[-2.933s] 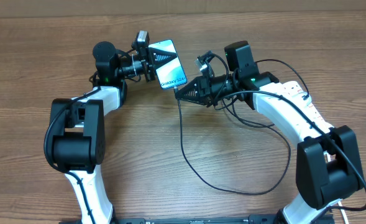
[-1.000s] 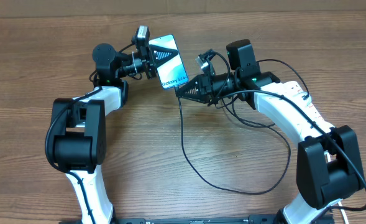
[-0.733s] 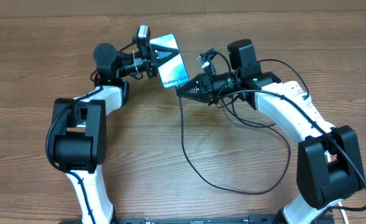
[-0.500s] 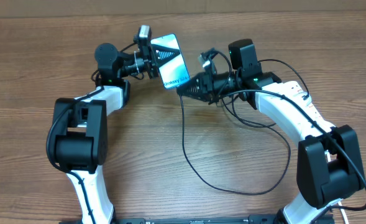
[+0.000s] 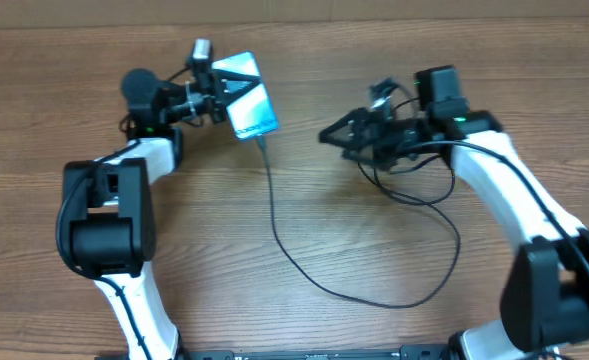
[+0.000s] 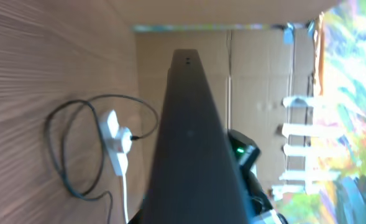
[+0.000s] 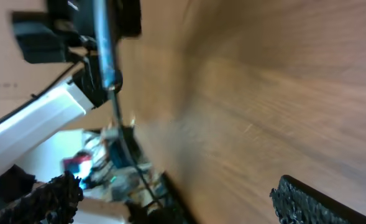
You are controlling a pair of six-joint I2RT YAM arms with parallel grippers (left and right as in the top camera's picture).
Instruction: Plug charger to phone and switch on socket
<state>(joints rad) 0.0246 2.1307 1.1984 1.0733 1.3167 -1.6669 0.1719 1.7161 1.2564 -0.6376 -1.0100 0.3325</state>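
left jaws clamped on the phone [image 5: 246, 95], holding it off the bench [image 5: 424, 40] at back left, screen lit, tilted; right jaws spread wide, empty, well apart from the phone on its right side

charger [image 5: 274, 215] runs from the phone's lower edge, down in a long loop across the bench, then back up toward the right arm; tip looks seated, can't confirm how deep

socket [image 6: 115, 142] only shows in the left wrist view, small and white; can't make it out from overhead; switch state unreadable

risks, my read:
- half-seated tip pulls out if the phone swings or the cable drags
- slack loop near the right wrist snags the arm on its way to the switch
- phone gripped by one edge could slip on set-down
- small switch easy to miss or mis-press with jaws this wide
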